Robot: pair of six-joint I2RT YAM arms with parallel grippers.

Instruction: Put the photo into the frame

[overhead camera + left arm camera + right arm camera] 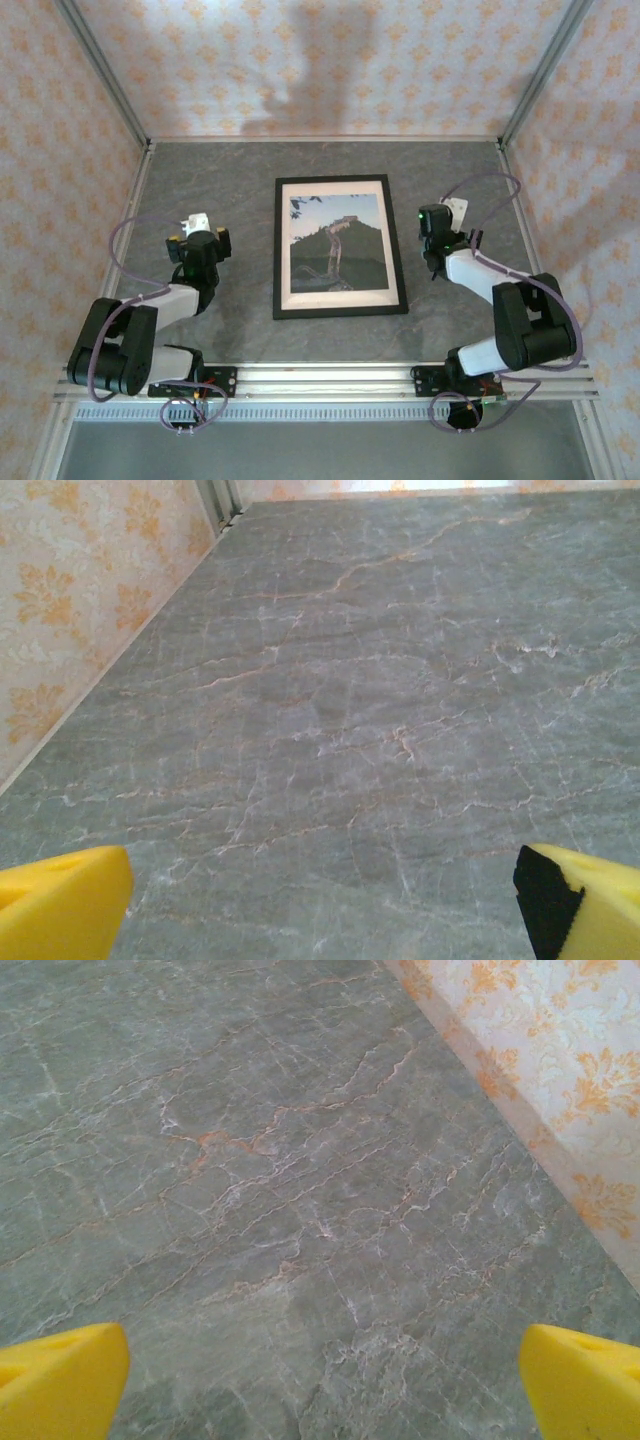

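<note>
So at this point it looked pretty much done to me. In the top view the photo (338, 245) was lying inside the frame (340, 313), picture side up, with black frame showing on all four sides and the pale border sitting fairly evenly within it. The whole thing was flat in the middle of the grey marble-look table (200, 170), between the two arms and touching neither of them. What I couldn't tell from up there was whether the print was properly seated or just resting in the opening, or whether anything was backing it, so if any work was left I'd guess it was only a check or a nudge. Orientation-wise it sat portrait, long axis running from the near edge where the arm bases were out toward the far wall. The sky end pointed away from the robot and the foot of the hill pointed toward it, so it read right way up from the robot's side. It looked close to square with the table, maybe a touch skewed, though that could just have been the camera angle. The left gripper (320, 905) had its yellow fingers (60, 900) spread wide with nothing between them, hovering over bare tabletop on the left of the frame. Same story for the right gripper (320, 1385), jaws wide apart and empty, over bare table near the wallpapered wall (560, 1050).
</note>
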